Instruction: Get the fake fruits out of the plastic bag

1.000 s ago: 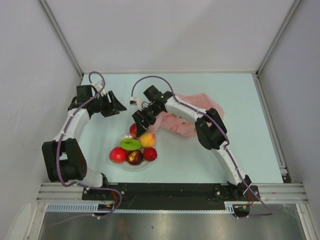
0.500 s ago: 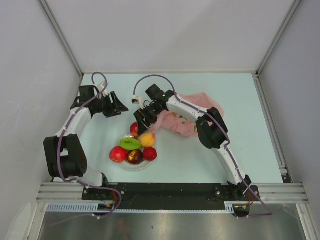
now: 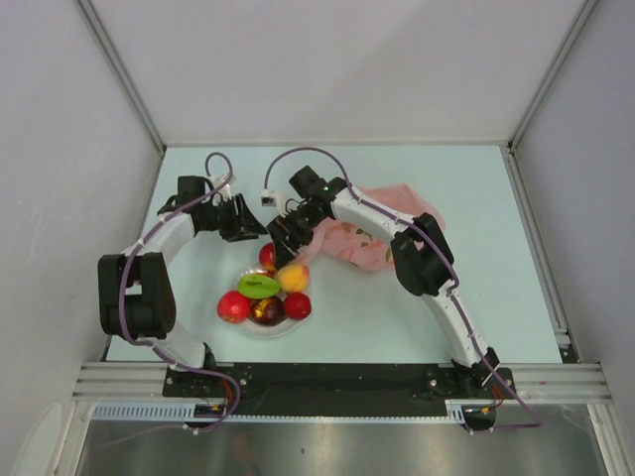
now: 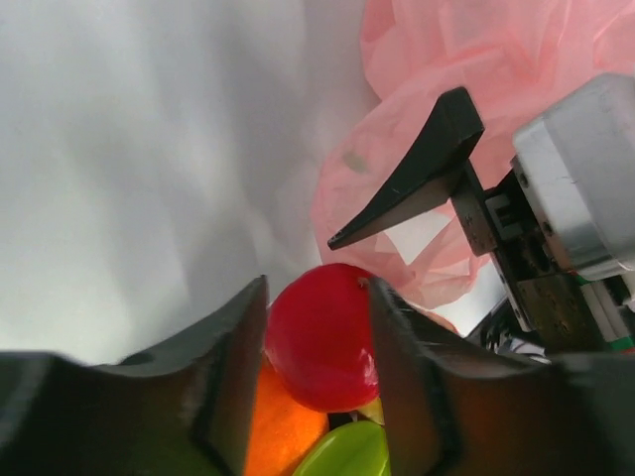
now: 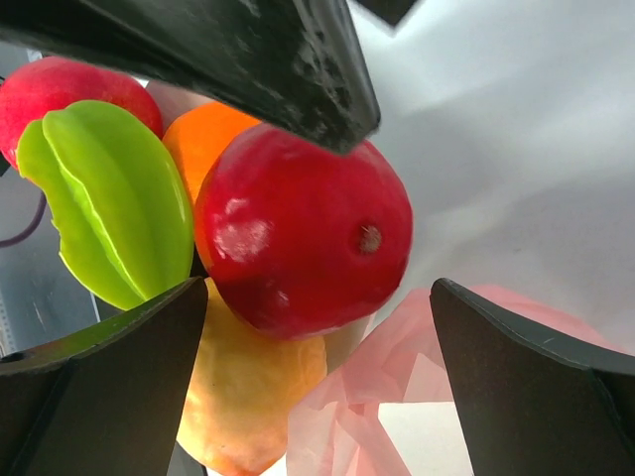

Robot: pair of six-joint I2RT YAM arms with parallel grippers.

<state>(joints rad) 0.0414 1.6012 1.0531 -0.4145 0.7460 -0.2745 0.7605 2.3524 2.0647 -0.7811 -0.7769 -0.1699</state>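
Shows the fake fruits heaped on a white plate near the table's front edge, left of centre, outside the plastic bag lying crumpled just behind and to the right, its small prints too tiny to read. Finds the right gripper spread wide and empty beside a red apple at the heap's far edge. Puts the left gripper close by, fingers apart, nothing clamped, with that apple framed in the gap.

Top external: high behind arm bases, looking down on whole desk. Wrist views: very close, past own fingers, sharing one red apple.
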